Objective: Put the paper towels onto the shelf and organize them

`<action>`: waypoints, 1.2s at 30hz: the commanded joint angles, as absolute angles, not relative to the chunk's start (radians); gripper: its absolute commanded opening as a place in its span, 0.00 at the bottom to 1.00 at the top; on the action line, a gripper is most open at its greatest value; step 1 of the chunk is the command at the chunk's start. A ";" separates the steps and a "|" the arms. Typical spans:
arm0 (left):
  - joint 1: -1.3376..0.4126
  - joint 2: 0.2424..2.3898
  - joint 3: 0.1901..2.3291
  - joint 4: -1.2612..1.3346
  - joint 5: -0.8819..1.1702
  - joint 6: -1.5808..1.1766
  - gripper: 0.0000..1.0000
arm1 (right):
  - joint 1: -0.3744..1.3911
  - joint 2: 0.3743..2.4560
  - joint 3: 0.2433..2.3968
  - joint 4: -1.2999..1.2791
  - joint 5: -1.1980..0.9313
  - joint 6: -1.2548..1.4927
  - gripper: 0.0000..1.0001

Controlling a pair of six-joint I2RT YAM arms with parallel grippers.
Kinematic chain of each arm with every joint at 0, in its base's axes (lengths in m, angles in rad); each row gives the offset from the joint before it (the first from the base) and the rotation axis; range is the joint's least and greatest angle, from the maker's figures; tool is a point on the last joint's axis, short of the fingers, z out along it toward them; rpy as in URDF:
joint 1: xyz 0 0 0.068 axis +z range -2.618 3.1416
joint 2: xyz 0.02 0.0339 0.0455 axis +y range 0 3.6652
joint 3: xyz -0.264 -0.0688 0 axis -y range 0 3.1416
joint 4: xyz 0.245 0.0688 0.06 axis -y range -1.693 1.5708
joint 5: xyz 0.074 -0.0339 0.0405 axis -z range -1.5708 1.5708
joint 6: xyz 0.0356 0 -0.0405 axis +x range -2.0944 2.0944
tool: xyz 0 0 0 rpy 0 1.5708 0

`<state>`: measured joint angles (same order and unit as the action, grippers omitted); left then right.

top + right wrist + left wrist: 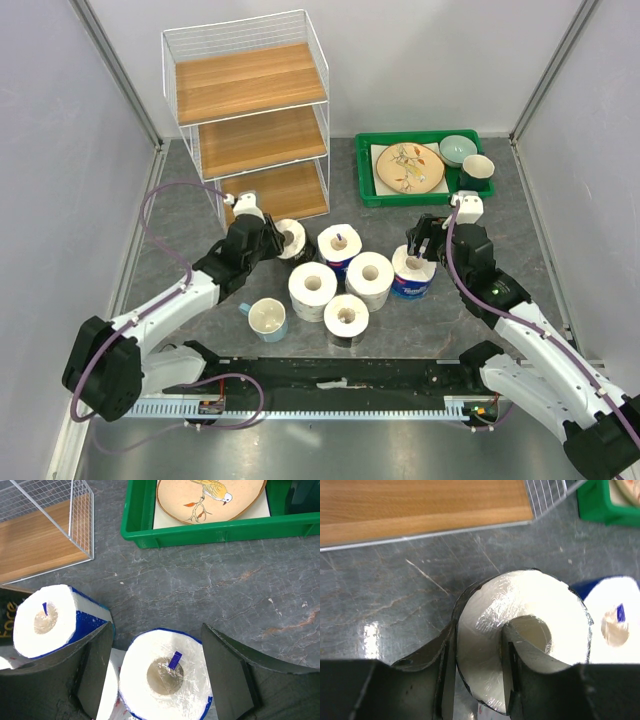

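The shelf (250, 110) stands at the back left, its three wooden boards bare. Several paper towels cluster mid-table. My left gripper (275, 238) is shut on the wall of a small dark-wrapped roll (530, 600), one finger in its hollow core and the other outside; in the left wrist view the left gripper (477, 645) pinches that wall. My right gripper (155, 630) is open and hovers above a blue-wrapped roll (165, 672) without touching it. A second blue-wrapped roll (340, 245), two large rolls (313, 288) (369, 280) and another small roll (346, 318) stand between the arms.
A green tray (365, 190) with a bird-painted plate, a bowl and a cup sits at the back right. A pale cup with a blue handle (268, 318) stands beside the rolls near the left arm. Grey walls close in both sides.
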<state>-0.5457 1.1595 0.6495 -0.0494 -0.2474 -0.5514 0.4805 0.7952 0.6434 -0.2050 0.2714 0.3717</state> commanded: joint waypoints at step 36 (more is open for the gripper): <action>-0.549 1.687 1.060 0.331 -0.746 -0.790 0.18 | 0.480 0.807 0.673 -0.216 0.287 0.379 0.80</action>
